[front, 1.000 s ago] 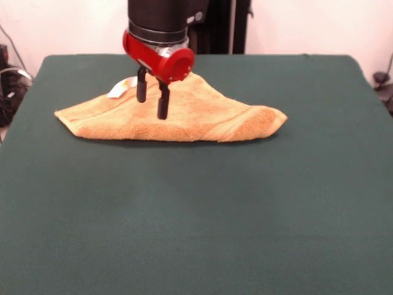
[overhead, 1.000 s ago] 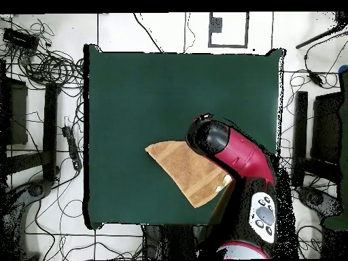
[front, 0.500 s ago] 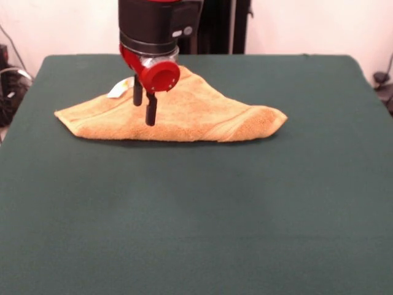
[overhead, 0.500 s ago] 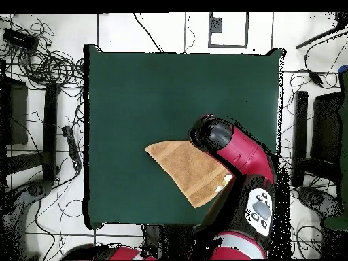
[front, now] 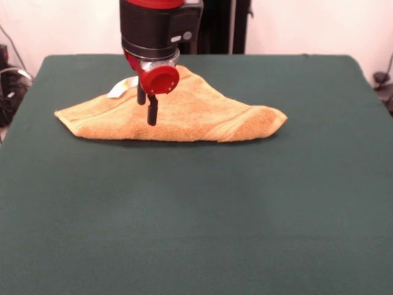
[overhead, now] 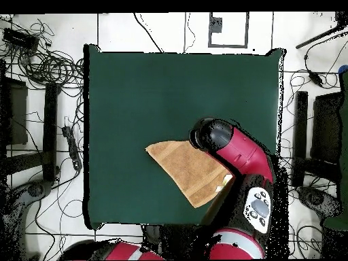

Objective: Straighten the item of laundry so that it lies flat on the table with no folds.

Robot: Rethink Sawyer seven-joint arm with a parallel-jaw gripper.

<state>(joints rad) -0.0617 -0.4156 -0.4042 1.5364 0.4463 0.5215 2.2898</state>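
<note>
The gripper (front: 149, 109) hangs right over the towel (front: 184, 117), fingers pointing straight down, tips just above or perhaps already brushing the terry; from the front the two fingers show separately, with a gap between them, so I can tell that they stand apart. The towel lies on the table (front: 196, 215) toward its far side in the front view, folded over into a rough triangle: a long straight edge faces the camera, a peak rises behind the gripper, and the long axis runs side to side across the table. The overhead view shows the same triangle (overhead: 185, 170) near the table's (overhead: 136, 95) edge by the robot's base, with the arm's wrist covering one corner of it.

Here is what matters: the gripper sits over the left half of the cloth in the front view, close to the small white tag (front: 121, 86), while the thick, doubled-over corner (front: 264, 120) lies well away at the right end. My read is that the fold has to be peeled open, so the gripper needs a top-layer edge, and the tag side is the nearer one.

Nothing stands in the way; the green cloth around the towel carries no other object, and there is plenty of room toward the camera to spread into.
</note>
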